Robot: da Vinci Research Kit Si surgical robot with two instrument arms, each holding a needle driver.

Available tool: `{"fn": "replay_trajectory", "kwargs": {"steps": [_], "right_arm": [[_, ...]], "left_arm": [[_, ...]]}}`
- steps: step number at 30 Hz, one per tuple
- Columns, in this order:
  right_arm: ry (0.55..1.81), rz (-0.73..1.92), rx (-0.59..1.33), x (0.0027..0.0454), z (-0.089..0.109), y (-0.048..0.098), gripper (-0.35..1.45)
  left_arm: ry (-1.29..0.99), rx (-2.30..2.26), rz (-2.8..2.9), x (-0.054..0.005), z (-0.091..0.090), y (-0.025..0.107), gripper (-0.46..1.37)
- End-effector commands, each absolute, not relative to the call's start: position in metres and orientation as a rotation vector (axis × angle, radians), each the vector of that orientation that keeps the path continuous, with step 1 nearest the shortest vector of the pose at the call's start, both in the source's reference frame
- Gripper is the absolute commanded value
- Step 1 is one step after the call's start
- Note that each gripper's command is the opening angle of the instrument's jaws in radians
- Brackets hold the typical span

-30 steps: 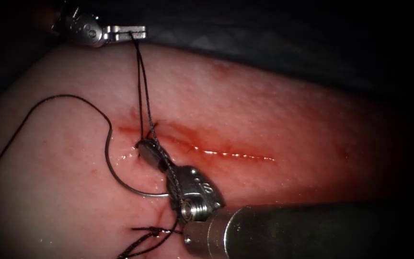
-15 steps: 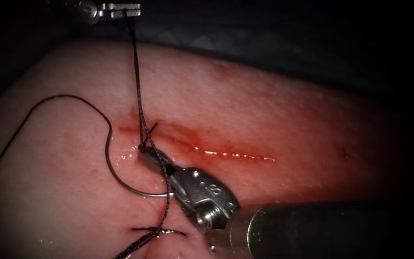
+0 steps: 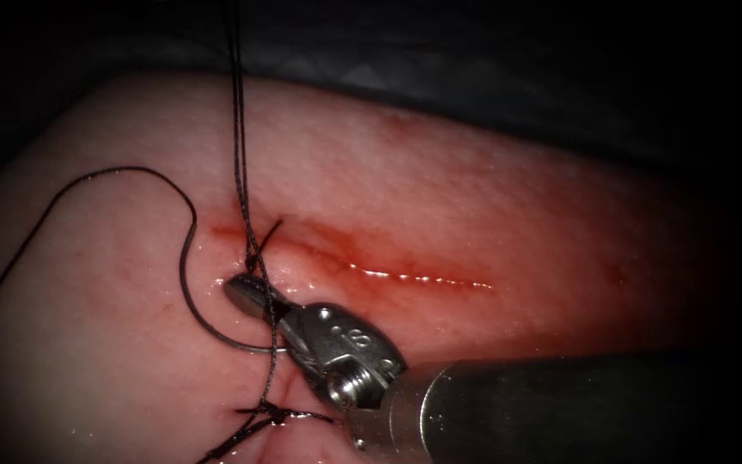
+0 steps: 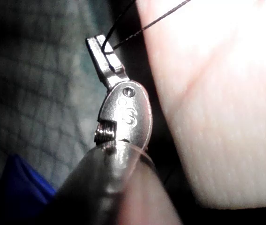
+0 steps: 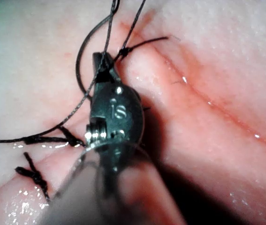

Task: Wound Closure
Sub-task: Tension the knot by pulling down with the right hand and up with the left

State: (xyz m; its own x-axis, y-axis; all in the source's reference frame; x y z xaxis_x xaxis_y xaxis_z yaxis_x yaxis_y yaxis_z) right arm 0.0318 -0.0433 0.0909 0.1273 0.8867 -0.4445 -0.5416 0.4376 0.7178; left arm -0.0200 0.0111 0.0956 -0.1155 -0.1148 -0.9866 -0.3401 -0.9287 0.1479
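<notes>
While the right tool (image 3: 246,294) lies low over the near part of the tissue (image 3: 491,206), its jaws are closed on nothing just below the knot (image 3: 253,253) at the left end of the cut (image 3: 388,273). Nearer than the jaws, the needle (image 3: 203,318) rests loose on the tissue's surface left of the cut, its curve bowing leftward and one end passing under the tool's wrist; neither tool holds it. Cut thread ends (image 3: 272,414) lie by the near edge. Right of the tool, the cut runs glistening with red fluid (image 3: 422,277), and its edges lie together. From the knot two strands rise taut past the tissue's far edge. Beyond that edge, the left tool (image 4: 105,54) has its jaws clamped on those strands, clear of the tissue.
</notes>
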Motion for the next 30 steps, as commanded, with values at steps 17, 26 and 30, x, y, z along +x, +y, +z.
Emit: {"fn": "replay_trajectory", "kwargs": {"steps": [17,26,30], "right_arm": [[0.818,1.049,0.460,0.0321,0.0909,-0.0455,-0.35],[0.797,1.046,0.461,0.0321,0.0910,-0.0456,-0.35],[0.797,1.046,0.461,0.0320,0.0911,-0.0455,-0.35]], "left_arm": [[0.530,-1.954,2.181,-0.0197,0.0961,0.0130,-0.35],[0.527,-1.954,2.180,-0.0194,0.0960,0.0131,-0.35],[0.525,-1.955,2.181,-0.0193,0.0959,0.0129,-0.35]]}}
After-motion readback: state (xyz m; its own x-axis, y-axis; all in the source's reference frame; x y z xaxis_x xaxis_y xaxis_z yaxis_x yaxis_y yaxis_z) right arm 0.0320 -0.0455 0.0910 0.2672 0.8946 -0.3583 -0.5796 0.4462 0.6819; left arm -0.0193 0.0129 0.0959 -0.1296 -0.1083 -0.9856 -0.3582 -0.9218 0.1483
